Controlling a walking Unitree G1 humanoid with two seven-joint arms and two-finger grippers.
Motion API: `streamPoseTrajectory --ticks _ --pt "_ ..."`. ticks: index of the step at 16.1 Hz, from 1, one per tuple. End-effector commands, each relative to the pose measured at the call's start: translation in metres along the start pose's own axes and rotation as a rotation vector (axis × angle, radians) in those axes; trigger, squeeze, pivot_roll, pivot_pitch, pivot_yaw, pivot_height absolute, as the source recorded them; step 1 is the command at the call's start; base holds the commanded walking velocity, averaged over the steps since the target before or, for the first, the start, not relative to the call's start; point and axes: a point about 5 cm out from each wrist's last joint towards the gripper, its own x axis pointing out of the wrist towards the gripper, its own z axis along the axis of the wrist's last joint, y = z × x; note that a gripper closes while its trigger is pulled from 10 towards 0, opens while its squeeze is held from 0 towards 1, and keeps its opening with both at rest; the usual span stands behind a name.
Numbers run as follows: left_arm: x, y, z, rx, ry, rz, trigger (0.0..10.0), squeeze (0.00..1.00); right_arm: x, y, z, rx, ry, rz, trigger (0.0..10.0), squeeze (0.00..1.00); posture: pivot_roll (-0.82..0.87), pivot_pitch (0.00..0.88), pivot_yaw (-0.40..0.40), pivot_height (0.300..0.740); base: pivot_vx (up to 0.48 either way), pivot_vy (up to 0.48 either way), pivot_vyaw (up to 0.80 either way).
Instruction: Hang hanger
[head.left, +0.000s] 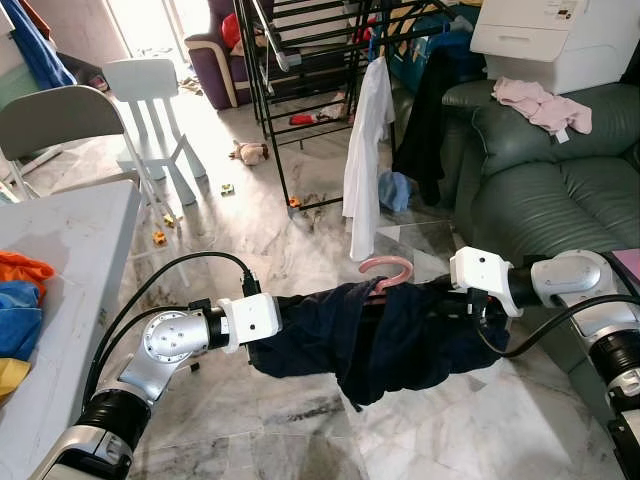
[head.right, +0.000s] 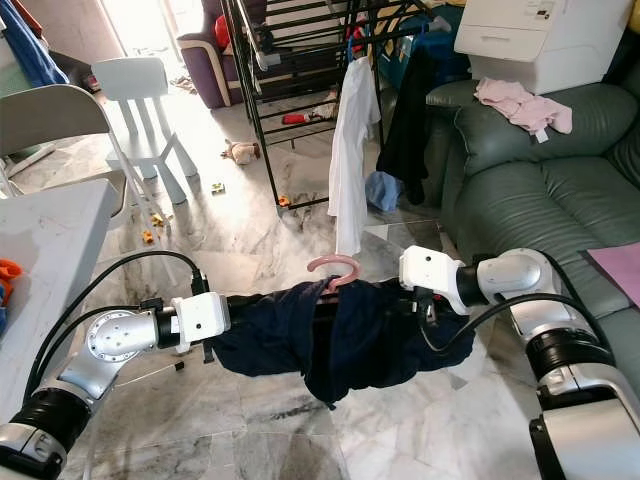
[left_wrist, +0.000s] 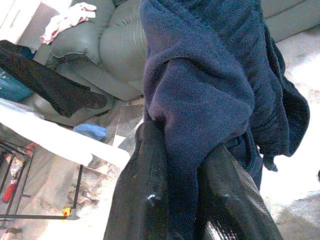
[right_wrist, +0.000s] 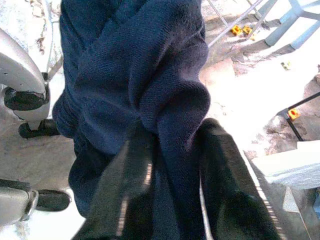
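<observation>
Both grippers are pinching the dark navy garment (head.left: 380, 335) that is draped over the pink hanger (head.left: 388, 270): the left gripper (left_wrist: 182, 200) is closing its two black fingers on a fold at one end, and the right gripper (right_wrist: 175, 185) is doing the same at the other end. The hanger is sitting between them, in front of the black drying rack (head.left: 300, 60) and well apart from it, held up over the marble floor (head.left: 300, 420). Its long axis is running roughly level from one gripper to the other, across the robot's front, while its hook is pointing upward and curling toward the rack. The risk, as I judge it, is that the fingers are gripping cloth rather than the hanger itself, so the hanger may be sliding or tipping inside the garment as the arms are holding still, and the hook could be turning away from the rail. The loose hem hanging below could also be snagging on a lower bar of the rack, or brushing the white shirt (head.left: 366, 150) already hanging from it.
</observation>
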Motion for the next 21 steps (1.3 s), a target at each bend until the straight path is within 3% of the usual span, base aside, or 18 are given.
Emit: streamPoseTrajectory --ticks 1,10,12,14,15,16,21 --pt "-0.005 0.006 0.003 0.014 -0.016 0.026 0.0 0.00 0.000 -0.005 0.006 -0.014 -0.016 0.005 0.0 0.00 -0.12 0.000 0.091 0.740 0.000 0.000 0.00" --pt "-0.005 0.006 0.003 0.014 -0.016 0.026 0.0 0.00 0.000 -0.005 0.006 -0.014 -0.016 0.005 0.0 0.00 -0.12 0.000 0.091 0.740 0.000 0.000 0.00" --pt "-0.004 0.012 -0.002 0.001 0.016 0.079 0.0 0.00 0.006 -0.001 0.005 0.062 -0.085 0.006 0.0 0.00 -0.12 0.000 0.090 0.740 0.000 0.000 0.00" --pt "-0.005 0.014 -0.005 0.001 0.040 0.108 0.0 0.00 0.007 -0.003 0.007 0.066 -0.101 -0.020 0.0 0.00 -0.12 0.000 0.090 0.740 0.000 0.000 0.00" --pt "-0.005 0.014 -0.008 -0.018 0.053 0.119 1.6 0.00 0.008 -0.003 0.007 0.065 -0.105 -0.031 0.0 0.00 -0.12 0.000 0.091 0.740 0.000 0.000 0.00" --pt "-0.006 0.014 -0.012 -0.035 0.074 0.134 10.0 0.00 0.010 -0.002 0.005 0.062 -0.100 -0.056 0.0 0.00 -0.12 0.000 0.092 0.740 0.000 0.000 0.00" --pt "-0.010 0.014 -0.019 -0.022 0.116 0.160 10.0 0.00 0.014 -0.001 0.004 0.062 -0.104 -0.088 0.0 0.00 -0.12 0.000 0.093 0.740 0.000 0.000 0.00"
